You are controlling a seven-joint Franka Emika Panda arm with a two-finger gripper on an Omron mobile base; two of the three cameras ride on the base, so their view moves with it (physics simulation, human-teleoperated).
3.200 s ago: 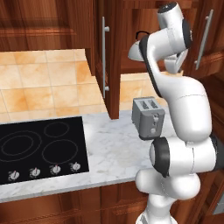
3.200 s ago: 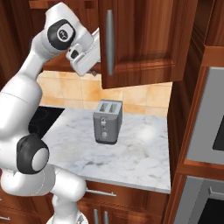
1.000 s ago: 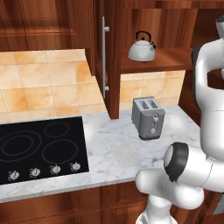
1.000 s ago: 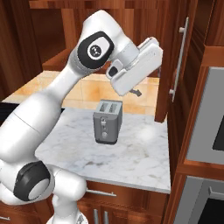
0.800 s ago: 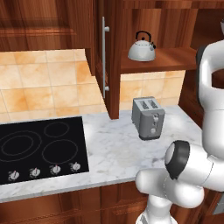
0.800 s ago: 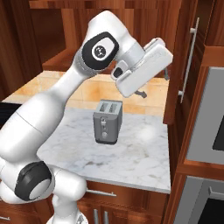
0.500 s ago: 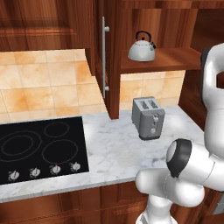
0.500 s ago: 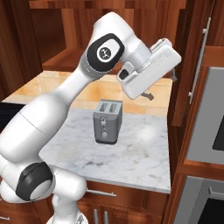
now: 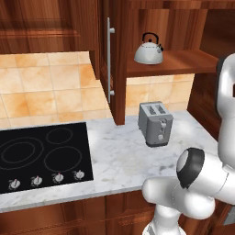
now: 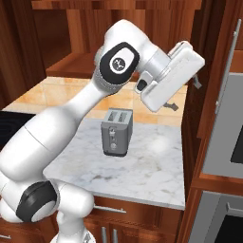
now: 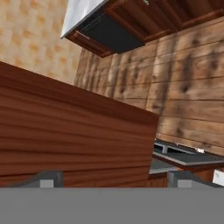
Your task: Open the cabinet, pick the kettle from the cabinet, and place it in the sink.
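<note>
Up high, squat silver kettle [image 9: 148,53], black handle

— What is the cabinet [image 9: 120,59] made of?
— Dark reddish-brown wood with a visible grain and a slight sheen; its bar handle [image 9: 109,62] is seen as brushed silver metal.

— And the kettle [image 9: 148,50]?
— Smooth silver-grey metal, softly glossy, with a black handle.

— The table [image 9: 120,161]?
— White marble, veined and polished. The cooktop [image 9: 42,156] is rendered as glossy black glass, the toaster [image 9: 155,123] as matt grey metal, the wall tiles [image 9: 50,89] as glazed orange-beige.
</note>
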